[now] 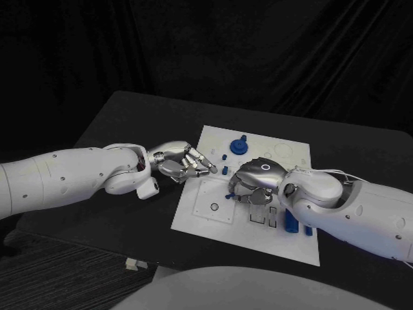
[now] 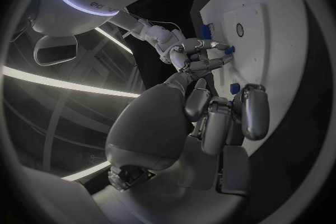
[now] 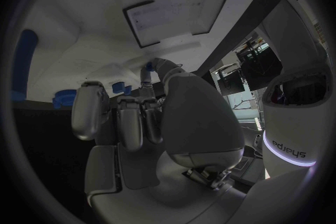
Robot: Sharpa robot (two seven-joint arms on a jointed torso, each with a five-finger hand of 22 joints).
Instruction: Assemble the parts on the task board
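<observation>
— Hands first: where are they?
— Left hand (image 1: 182, 162) hovers at the task board (image 1: 206, 213) edge, fingers curled, holding nothing. Right hand (image 1: 253, 183) is over the board's middle; grasp unclear.
— Around them?
— Blue gear (image 1: 239, 146) beyond both, long blue part (image 1: 290, 220) beside the right wrist.

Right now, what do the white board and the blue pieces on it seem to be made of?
The board looks like matte white plastic: flat, even, with no glare, though painted metal is possible. The blue pieces look like moulded or printed plastic: uniform colour, dull surface.
</observation>
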